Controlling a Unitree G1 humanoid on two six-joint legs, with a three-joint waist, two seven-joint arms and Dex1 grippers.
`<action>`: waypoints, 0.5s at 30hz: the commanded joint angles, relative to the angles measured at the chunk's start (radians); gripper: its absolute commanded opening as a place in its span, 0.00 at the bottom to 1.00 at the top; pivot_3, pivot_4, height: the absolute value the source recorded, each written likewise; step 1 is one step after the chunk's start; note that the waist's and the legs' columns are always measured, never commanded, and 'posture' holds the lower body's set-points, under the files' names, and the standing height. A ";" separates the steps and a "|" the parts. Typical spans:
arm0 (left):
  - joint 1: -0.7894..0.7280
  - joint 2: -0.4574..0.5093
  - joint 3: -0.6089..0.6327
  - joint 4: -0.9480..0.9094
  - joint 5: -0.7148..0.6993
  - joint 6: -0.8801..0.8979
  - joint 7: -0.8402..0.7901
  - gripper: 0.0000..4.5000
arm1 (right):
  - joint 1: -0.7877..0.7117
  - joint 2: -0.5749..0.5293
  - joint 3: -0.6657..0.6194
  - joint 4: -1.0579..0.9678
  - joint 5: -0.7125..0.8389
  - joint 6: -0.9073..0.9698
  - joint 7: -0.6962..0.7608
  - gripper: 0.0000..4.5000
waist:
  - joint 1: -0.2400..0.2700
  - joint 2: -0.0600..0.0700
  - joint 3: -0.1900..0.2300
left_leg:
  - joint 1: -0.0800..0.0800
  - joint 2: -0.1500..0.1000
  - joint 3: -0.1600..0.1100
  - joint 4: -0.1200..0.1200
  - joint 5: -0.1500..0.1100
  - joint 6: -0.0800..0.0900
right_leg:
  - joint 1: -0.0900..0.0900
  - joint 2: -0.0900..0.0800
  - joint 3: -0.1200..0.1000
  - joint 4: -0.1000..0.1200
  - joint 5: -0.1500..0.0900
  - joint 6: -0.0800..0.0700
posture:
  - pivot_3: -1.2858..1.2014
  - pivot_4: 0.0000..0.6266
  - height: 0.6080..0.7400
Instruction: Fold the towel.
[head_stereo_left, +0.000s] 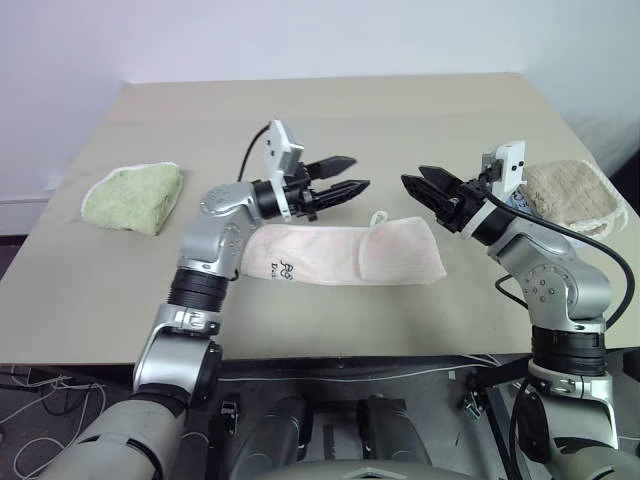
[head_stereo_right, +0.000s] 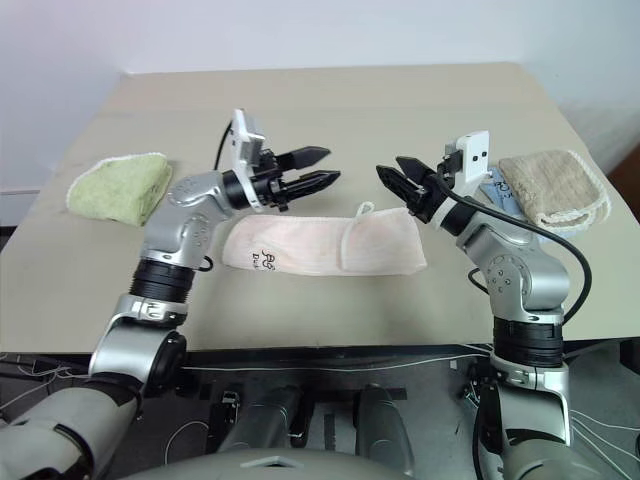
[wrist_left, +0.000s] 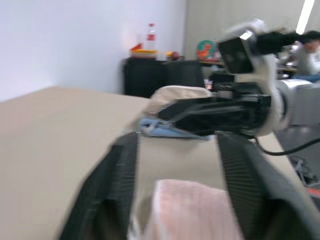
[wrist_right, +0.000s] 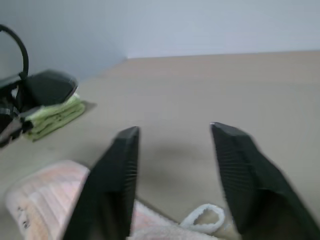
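Observation:
The pale pink-white towel lies folded lengthwise on the table, a dark printed mark near its left end and a small white loop on its upper edge. My left gripper hovers open above the towel's left half, pointing right, with nothing between its fingers. My right gripper hovers open above the towel's right end, pointing left toward the other gripper, also empty. In the right wrist view the loop lies below the open fingers. The left wrist view has the towel below and the right gripper ahead.
A folded light green towel lies at the table's left side. A beige-tan towel sits at the right edge on top of something blue. The table's far half is bare.

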 joint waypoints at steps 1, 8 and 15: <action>-0.015 0.073 0.052 -0.076 -0.030 0.072 0.022 0.87 | -0.039 -0.051 0.017 -0.036 0.030 0.015 0.072 0.80 | -0.003 0.000 0.000 | 0.000 0.000 0.000 0.000 0.000 0.000 | 0.000 0.000 0.000 0.000 0.000 0.000 | 0.52 0.24 1.00; 0.110 0.216 0.133 -0.202 -0.068 0.213 0.097 1.00 | -0.070 -0.105 0.062 -0.001 0.027 0.036 0.172 0.99 | -0.003 0.000 0.000 | 0.000 0.000 0.000 -0.001 0.000 0.000 | -0.001 0.000 0.000 0.000 0.000 0.000 | 0.52 0.24 1.00; 0.249 0.281 0.351 -0.361 -0.235 0.561 0.332 1.00 | -0.130 -0.144 0.156 0.066 -0.035 -0.022 0.298 0.99 | -0.001 0.000 0.000 | 0.000 0.000 0.000 -0.001 0.000 0.000 | 0.000 0.000 0.000 -0.001 0.000 0.000 | 0.52 0.24 1.00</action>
